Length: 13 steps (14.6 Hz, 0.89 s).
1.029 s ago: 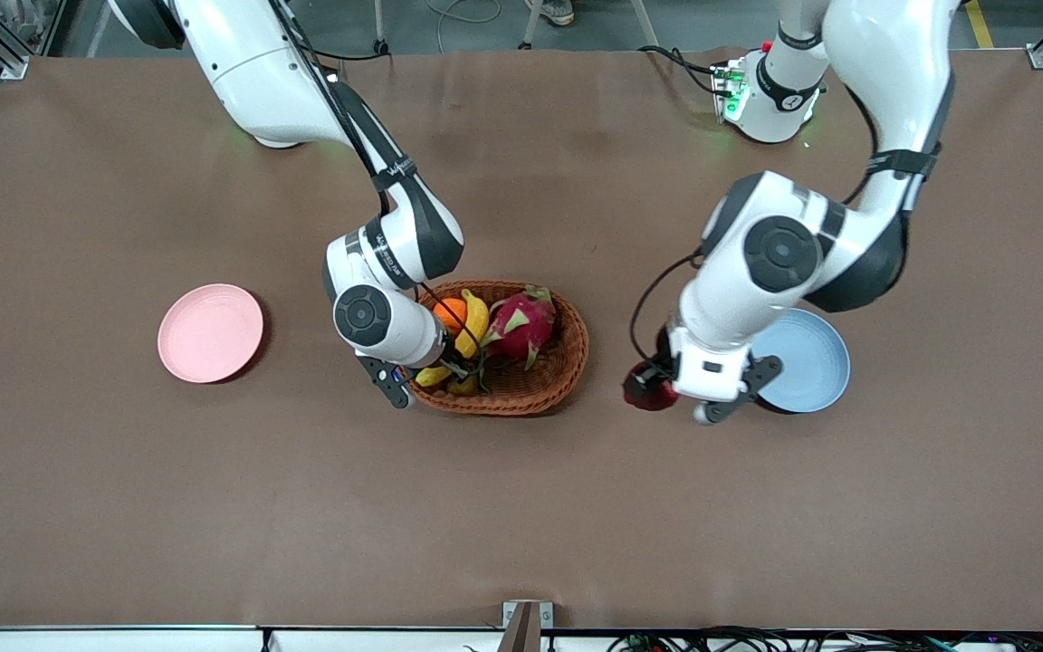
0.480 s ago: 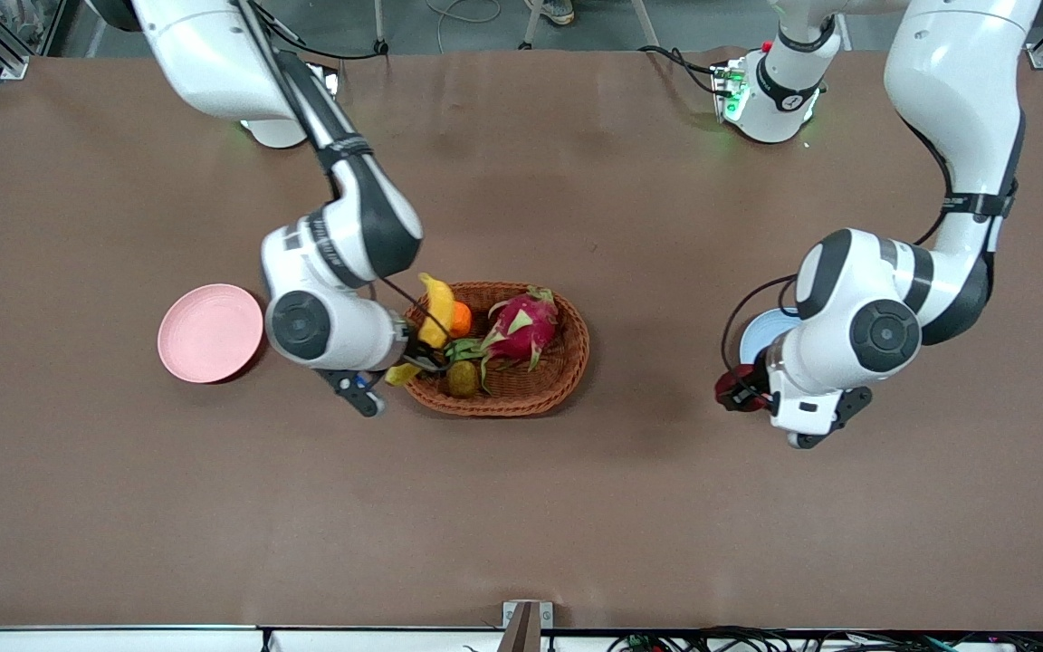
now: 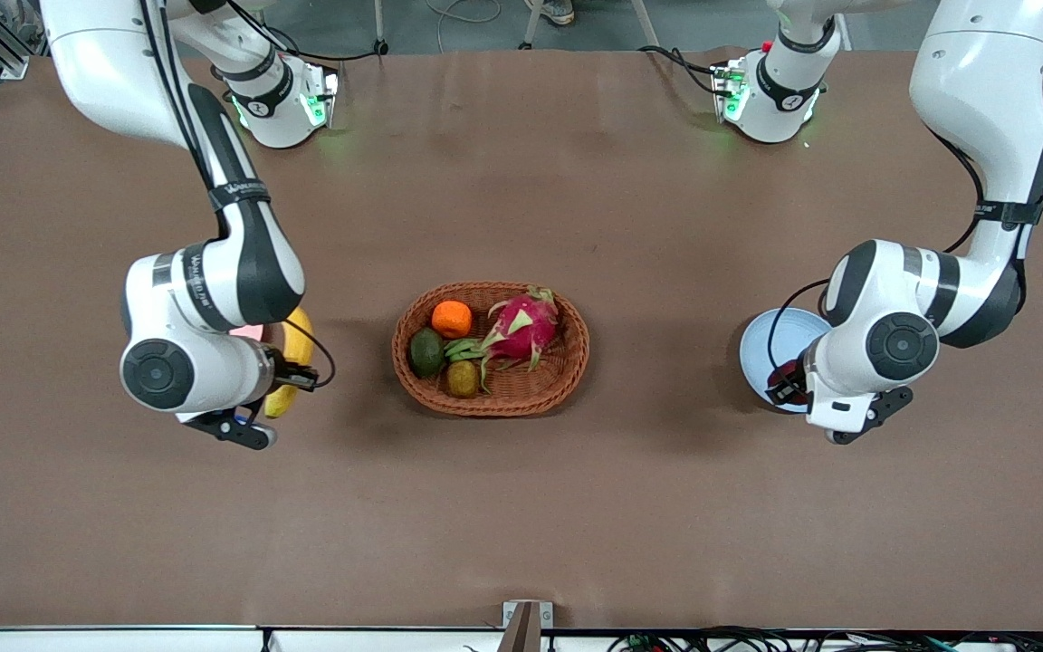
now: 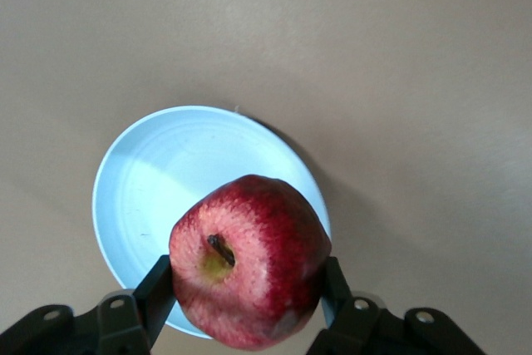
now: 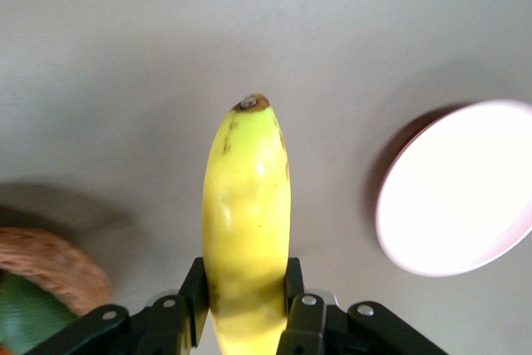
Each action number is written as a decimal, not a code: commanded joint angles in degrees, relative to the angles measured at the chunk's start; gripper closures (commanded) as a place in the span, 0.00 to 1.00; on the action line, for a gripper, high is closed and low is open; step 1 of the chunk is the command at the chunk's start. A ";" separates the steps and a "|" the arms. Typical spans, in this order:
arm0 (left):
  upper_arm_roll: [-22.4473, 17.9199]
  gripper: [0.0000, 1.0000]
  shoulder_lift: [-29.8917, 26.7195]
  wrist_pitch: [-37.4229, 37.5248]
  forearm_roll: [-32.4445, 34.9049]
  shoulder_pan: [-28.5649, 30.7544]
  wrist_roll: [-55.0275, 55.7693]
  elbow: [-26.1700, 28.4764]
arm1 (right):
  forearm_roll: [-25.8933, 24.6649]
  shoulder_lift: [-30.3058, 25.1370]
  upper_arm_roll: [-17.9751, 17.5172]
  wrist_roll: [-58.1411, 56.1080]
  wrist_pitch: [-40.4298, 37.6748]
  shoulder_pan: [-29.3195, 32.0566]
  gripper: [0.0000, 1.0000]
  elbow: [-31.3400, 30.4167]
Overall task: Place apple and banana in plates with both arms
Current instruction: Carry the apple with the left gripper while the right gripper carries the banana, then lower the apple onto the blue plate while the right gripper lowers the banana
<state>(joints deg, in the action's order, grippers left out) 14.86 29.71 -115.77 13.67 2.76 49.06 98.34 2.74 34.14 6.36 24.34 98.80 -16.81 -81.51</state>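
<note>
Apple (image 4: 249, 272) pinched firm across its middle over blue plate (image 4: 150, 180); banana (image 5: 245, 222), softer, clamped mid-length beside pink plate (image 5: 457, 197) — gently.

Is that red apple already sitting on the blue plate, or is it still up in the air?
Apart. In the left wrist view the left gripper pinches the apple from both sides, above the blue plate near its rim, not resting on it.

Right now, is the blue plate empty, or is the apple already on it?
Empty. The blue plate is bare; the apple hangs above its edge, clamped in the left gripper.
</note>
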 commanded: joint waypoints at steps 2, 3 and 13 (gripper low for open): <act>0.60 0.73 -3.17 0.11 4.42 0.75 -0.63 5.80 | -2.21 -0.48 -1.17 -16.04 0.34 8.35 0.74 -1.01; 0.78 0.72 -3.17 0.02 5.65 1.19 -0.63 6.77 | -2.30 -0.40 -1.09 -18.17 0.34 9.24 0.74 -1.54; 0.60 0.46 -2.20 -0.07 9.80 1.19 -0.37 8.54 | -3.44 -8.02 -1.17 -24.08 9.81 14.78 0.70 -18.91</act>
<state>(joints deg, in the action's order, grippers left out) 14.90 28.78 -115.78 22.10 3.23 48.62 105.74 0.70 33.58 6.40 1.40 105.89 -3.95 -91.90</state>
